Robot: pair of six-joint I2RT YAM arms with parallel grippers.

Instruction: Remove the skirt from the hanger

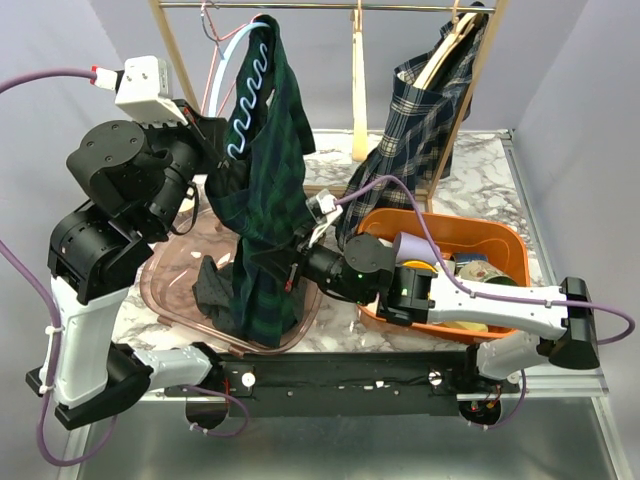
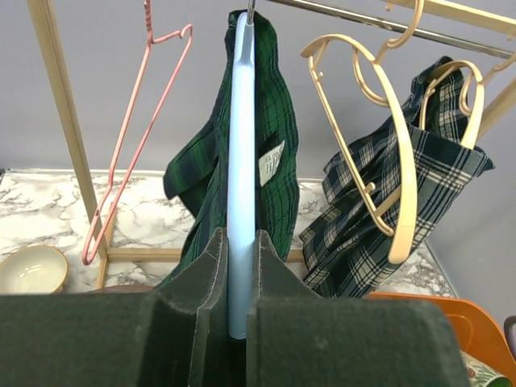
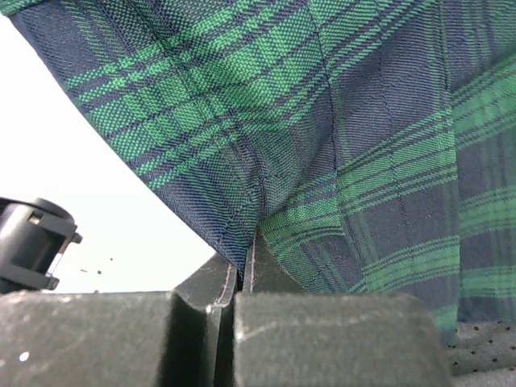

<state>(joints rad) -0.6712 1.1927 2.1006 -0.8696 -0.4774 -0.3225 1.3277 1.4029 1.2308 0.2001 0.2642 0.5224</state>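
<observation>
Our left pincer [image 2: 242, 278] is pressed onto the lower end of the pale blue plastic hanger [image 2: 240, 145]; our right pincer [image 3: 242, 278] pinches a fold of the dark green-and-navy plaid fabric skirt [image 1: 262, 190]. We see the skirt draped over that hanger, hung from the metal rail [image 1: 300, 6] at twelve o'clock above the marbled bench [image 1: 497, 175].

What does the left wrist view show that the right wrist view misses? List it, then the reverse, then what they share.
Left wrist only: the left hand clamped on the light blue hanger, a pink wire hanger, wooden hangers, a cream-checked garment and a bowl. Right wrist only: the right hand pinching a fold of fabric, seen close up. Both: the green plaid skirt.
</observation>
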